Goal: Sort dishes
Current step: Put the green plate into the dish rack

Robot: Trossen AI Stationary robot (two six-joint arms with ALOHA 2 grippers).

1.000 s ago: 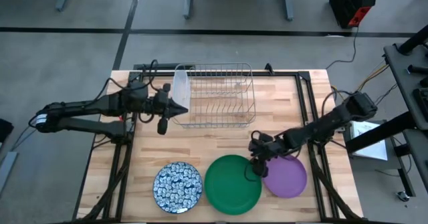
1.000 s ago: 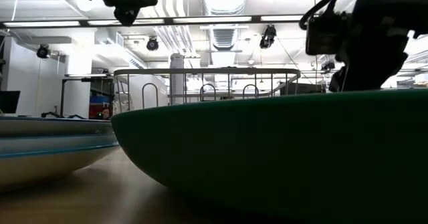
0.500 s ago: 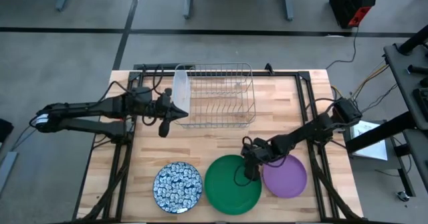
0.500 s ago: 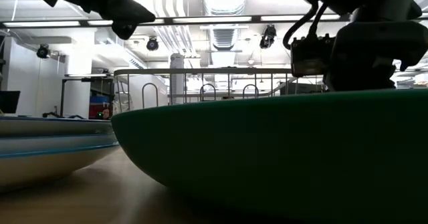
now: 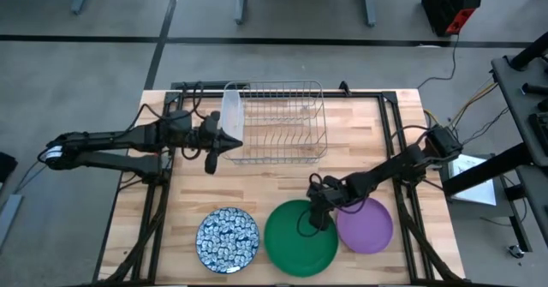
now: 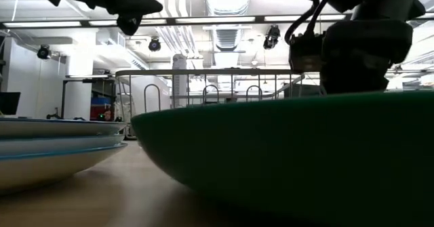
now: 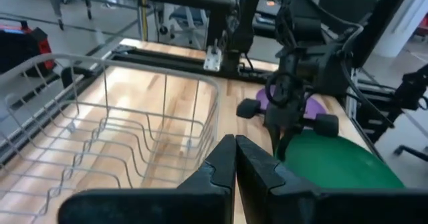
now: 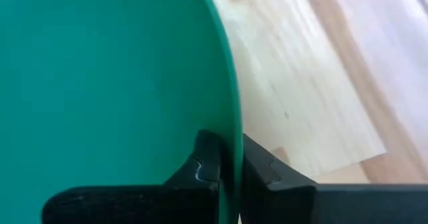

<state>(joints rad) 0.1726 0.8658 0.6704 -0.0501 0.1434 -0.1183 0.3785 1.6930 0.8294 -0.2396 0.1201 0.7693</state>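
Observation:
The large dark green plate point(image 5: 300, 238) lies at the table's near edge, between a blue-and-white patterned plate point(image 5: 227, 240) on its left and a purple plate point(image 5: 366, 225) on its right. My right gripper point(image 5: 318, 217) is shut on the green plate's far right rim. My left gripper point(image 5: 233, 141) hovers shut, holding nothing, above the near left corner of the wire rack point(image 5: 282, 124); the left wrist view shows its fingertips point(image 7: 235, 147) together. My right gripper pinches the green plate's rim point(image 8: 231, 134) between its two fingers, one on the plate's inner face and one on the outside. The fingers point down, slanting in from the table's right side. The plate stays about level; I cannot tell whether the held side is off the table.
A clear tub point(image 5: 231, 114) stands at the rack's left end, right beside my left gripper. Bare wood lies between the rack and the row of plates. The purple plate's rim sits close under my right arm.
My right gripper has moved a little toward the table's left, from the gap between the green and purple plates onto the green plate's rim. The green plate has then slid slightly toward the table's right.

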